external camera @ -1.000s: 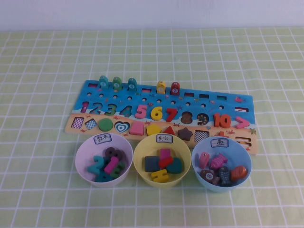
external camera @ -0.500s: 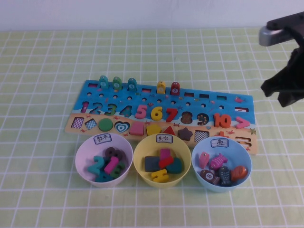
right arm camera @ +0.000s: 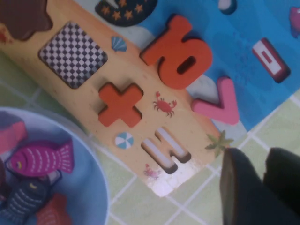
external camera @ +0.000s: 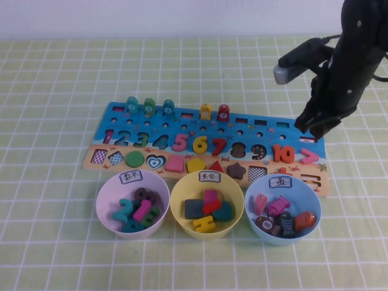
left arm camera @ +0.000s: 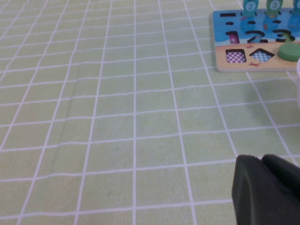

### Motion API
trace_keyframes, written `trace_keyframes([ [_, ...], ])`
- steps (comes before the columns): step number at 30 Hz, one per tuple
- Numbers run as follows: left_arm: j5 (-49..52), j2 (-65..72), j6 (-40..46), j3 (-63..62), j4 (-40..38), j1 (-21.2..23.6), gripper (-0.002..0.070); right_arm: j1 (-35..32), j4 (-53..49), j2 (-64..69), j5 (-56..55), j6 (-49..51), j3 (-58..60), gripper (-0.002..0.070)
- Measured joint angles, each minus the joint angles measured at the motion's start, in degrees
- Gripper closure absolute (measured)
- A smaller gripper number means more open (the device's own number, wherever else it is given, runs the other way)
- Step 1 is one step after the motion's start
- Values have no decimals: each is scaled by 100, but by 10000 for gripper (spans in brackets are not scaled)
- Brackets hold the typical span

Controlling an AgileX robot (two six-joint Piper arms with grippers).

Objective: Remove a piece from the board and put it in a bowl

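The coral-pink chevron piece (external camera: 309,156) lies in its slot at the right end of the board (external camera: 254,134), just right of the orange 10. It also shows in the right wrist view (right arm camera: 218,104). The pale yellow bowl (external camera: 179,189) stands in front of the board's middle with several shape pieces in it. My right gripper (external camera: 312,128) hovers over the board's right end, just behind the chevron, fingers slightly open and empty (right arm camera: 262,161). My left gripper (left arm camera: 260,161) is shut and empty over bare cloth, left of the board (left arm camera: 222,63); it is out of the high view.
A lilac bowl (external camera: 103,197) of numerals and a light blue bowl (external camera: 251,194) of fish flank the yellow one. An orange plus (right arm camera: 119,104) and the orange 10 (external camera: 283,153) sit near the chevron. Small pegs (external camera: 206,111) stand along the board's back edge.
My right arm has come in from the upper right and moved left and down, from off the board to over its right end. The board and bowls have not moved.
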Motion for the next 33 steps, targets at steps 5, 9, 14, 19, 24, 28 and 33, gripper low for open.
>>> trace_keyframes([
  [5, 0, 0, 0, 0, 0, 0, 680, 0, -35, 285, 0, -1301, -10, 394],
  [9, 0, 0, 0, 0, 0, 0, 680, 0, -103, 337, -12, -2302, -10, 323],
  [14, 0, 0, 0, 0, 0, 0, 680, -11, -112, 346, -419, -3465, -10, 307],
  [19, 0, 0, 0, 0, 0, 0, 680, -332, 364, 371, -600, -4125, -10, 305],
  [24, 0, 0, 0, 0, 0, 0, 680, -918, 1461, 393, -586, -5007, -10, 304],
  [28, 0, 0, 0, 0, 0, 0, 680, -1041, 1945, 393, -486, -5705, -10, 304],
  [33, 0, 0, 0, 0, 0, 0, 680, -1030, 2274, 417, -488, -6105, -10, 304],
])
